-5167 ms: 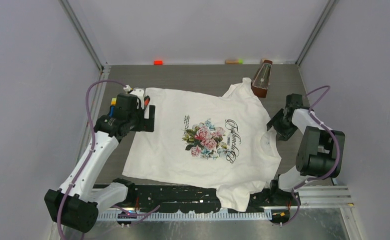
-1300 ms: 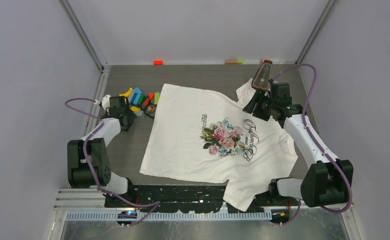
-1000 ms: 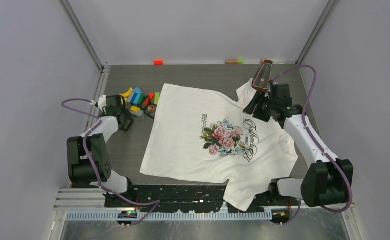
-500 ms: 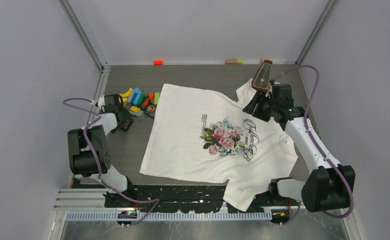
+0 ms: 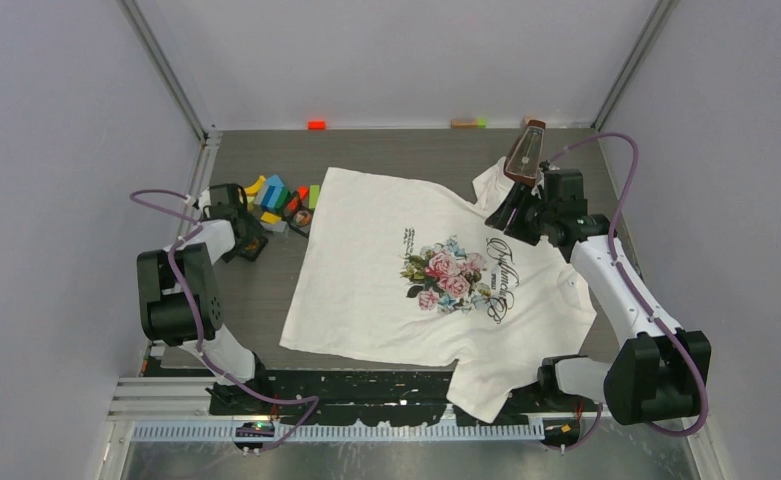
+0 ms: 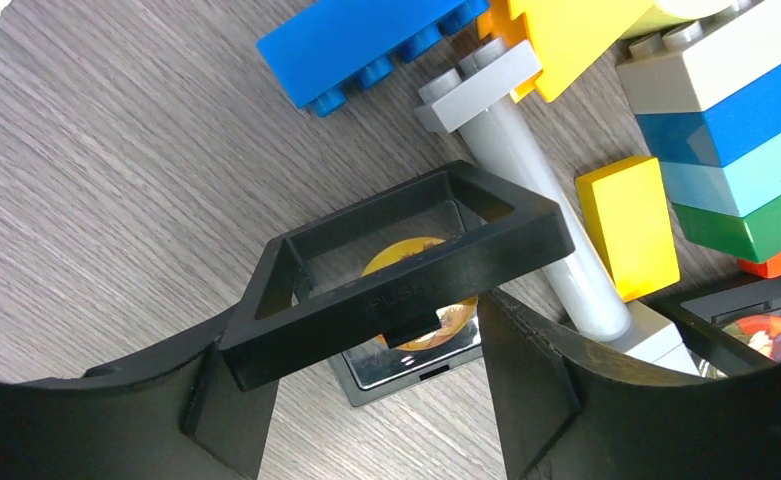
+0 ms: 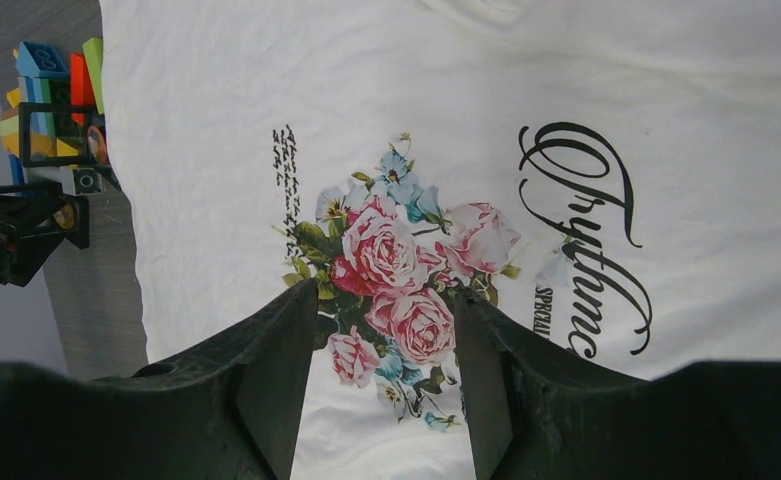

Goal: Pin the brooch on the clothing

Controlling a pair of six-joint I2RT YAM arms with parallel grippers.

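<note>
The white T-shirt (image 5: 386,290) with pink roses and dark cursive lettering lies flat mid-table; it also fills the right wrist view (image 7: 266,80). My right gripper (image 5: 506,215) hovers open and empty above its print (image 7: 386,310). My left gripper (image 5: 249,245) is low at the table's left, beside the shirt. Its fingers (image 6: 536,380) stand apart on either side of a small black case (image 6: 406,370). An orange-yellow brooch (image 6: 416,290) lies in the case. The case's raised frame lid (image 6: 406,290) crosses in front of the fingertips, and no grip on it shows.
Several coloured bricks (image 5: 274,192) lie just behind the left gripper, with a grey peg (image 6: 536,200) and a second black case holding a red piece (image 6: 756,335). A brown metronome (image 5: 524,158) stands behind the right gripper. Small markers (image 5: 316,125) lie along the back wall.
Since five seconds ago the shirt has slid right, and both arms have moved. In the last second the left arm's elbow shifted slightly; both grippers stayed nearly in place.
</note>
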